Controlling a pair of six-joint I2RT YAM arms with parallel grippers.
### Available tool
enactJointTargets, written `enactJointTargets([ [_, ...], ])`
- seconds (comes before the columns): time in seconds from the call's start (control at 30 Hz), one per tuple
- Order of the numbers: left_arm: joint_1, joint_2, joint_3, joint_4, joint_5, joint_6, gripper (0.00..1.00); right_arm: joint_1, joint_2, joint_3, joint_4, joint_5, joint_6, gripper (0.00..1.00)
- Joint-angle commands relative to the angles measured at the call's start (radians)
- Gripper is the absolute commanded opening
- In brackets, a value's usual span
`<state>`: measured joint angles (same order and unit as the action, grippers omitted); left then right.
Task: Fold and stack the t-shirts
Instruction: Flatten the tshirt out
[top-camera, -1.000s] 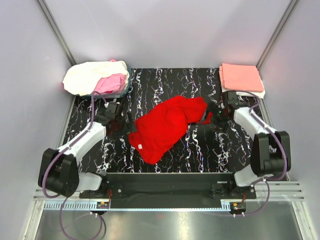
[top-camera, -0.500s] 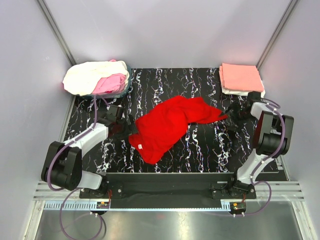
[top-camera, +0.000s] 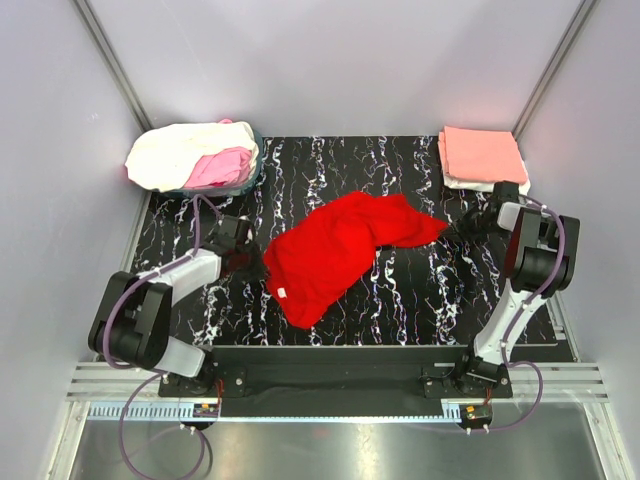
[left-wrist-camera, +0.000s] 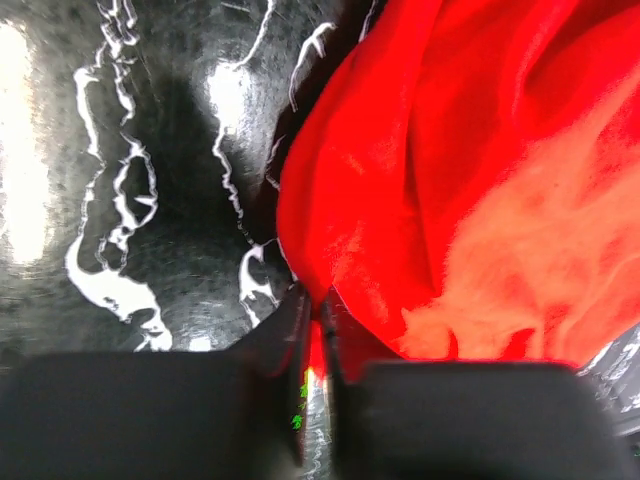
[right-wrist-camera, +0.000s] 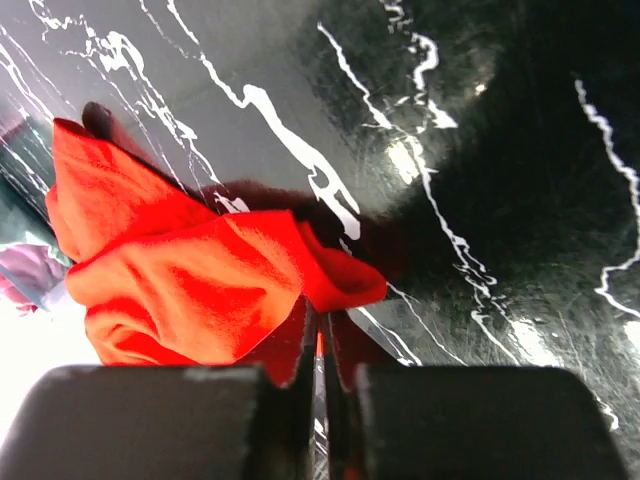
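**Your workspace, quick rundown**

You've got a glossy black tabletop (top-camera: 420, 290) with white marble veins, and it runs under the jaws of the left gripper (top-camera: 250, 266) and the right gripper (top-camera: 462, 226) alike. Plain pale grey walls (top-camera: 330, 70) box it in beyond the jaws and out to both sides. Slanted metal posts (top-camera: 108, 58) run up the far corners. Back behind the jaws, a silver rail (top-camera: 330, 408) lines the near edge. In the left wrist view, glare spots (left-wrist-camera: 22, 150) shine on the top ahead and left of the jaws.

Red t-shirt (top-camera: 340, 250) sprawls across the middle of my table (top-camera: 420, 310), left to right. Far left corner blocked by a loose shirt heap (top-camera: 185, 155), far right corner by a folded stack (top-camera: 483, 157). Bare passage between them along the far edge; near right quarter also bare.
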<state>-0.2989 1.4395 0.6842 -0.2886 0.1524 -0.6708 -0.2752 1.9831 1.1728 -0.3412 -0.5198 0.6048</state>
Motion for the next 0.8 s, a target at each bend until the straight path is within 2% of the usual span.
enactJointTargets([
  [0.0, 0.004, -0.005, 0.052, 0.043, 0.042, 0.008, 0.00, 0.008, 0.014, 0.008, 0.014, 0.066, -0.027, 0.00],
  [0.13, 0.004, -0.103, 0.185, -0.110, -0.023, 0.056, 0.00, 0.010, -0.139, 0.028, -0.053, 0.084, -0.033, 0.00],
  [0.23, 0.004, -0.175, 0.354, -0.272, -0.105, 0.097, 0.00, 0.007, -0.301, 0.076, -0.186, 0.113, -0.054, 0.00],
  [0.27, 0.004, -0.189, 0.456, -0.344, -0.132, 0.112, 0.00, 0.007, -0.347, 0.086, -0.252, 0.121, -0.059, 0.00],
  [0.37, 0.009, -0.203, 0.636, -0.476, -0.149, 0.138, 0.00, 0.007, -0.512, 0.129, -0.376, 0.115, -0.071, 0.00],
  [0.53, 0.009, -0.127, 1.134, -0.655, -0.140, 0.163, 0.00, -0.009, -0.716, 0.223, -0.533, 0.132, -0.105, 0.00],
  [0.7, 0.010, 0.023, 1.602, -0.825, -0.100, 0.195, 0.01, -0.019, -0.761, 0.411, -0.663, 0.204, -0.134, 0.00],
  [0.77, 0.047, 0.068, 1.632, -0.831, -0.033, 0.195, 0.04, -0.025, -0.730, 0.453, -0.660, 0.213, -0.135, 0.00],
])
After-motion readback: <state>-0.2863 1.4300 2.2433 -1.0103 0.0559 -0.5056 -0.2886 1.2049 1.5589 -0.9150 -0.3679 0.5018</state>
